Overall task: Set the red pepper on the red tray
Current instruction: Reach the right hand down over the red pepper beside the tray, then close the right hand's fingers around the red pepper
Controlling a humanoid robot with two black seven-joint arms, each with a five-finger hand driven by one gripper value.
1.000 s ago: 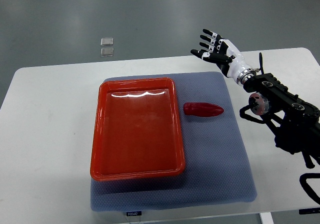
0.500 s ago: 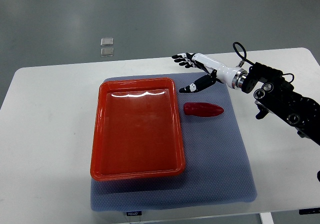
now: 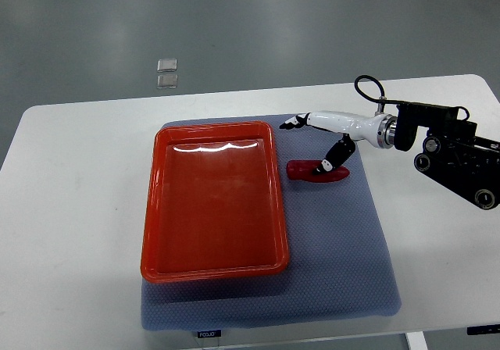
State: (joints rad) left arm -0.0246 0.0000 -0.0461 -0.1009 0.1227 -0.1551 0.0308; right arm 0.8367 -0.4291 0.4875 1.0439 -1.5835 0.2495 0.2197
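Observation:
A red pepper [image 3: 306,171] lies on its side on the blue-grey mat, just right of the red tray [image 3: 212,200]. The tray holds nothing. My right hand [image 3: 308,143] reaches in from the right edge and hangs over the pepper. Its fingers [image 3: 293,123] are spread, with the thumb pointing down at the pepper's right part and the other fingers stretched past its far side. The hand holds nothing. The left arm does not show.
The blue-grey mat [image 3: 336,264] covers the middle of the white table [image 3: 70,209]. The right arm's black links [image 3: 449,151] lie over the table's right side. Two small clear squares [image 3: 166,72] lie on the floor beyond the far edge.
My right hand has swung from above the table's far edge down and toward the tray, and now sits over the pepper. The pepper and the tray have not moved.

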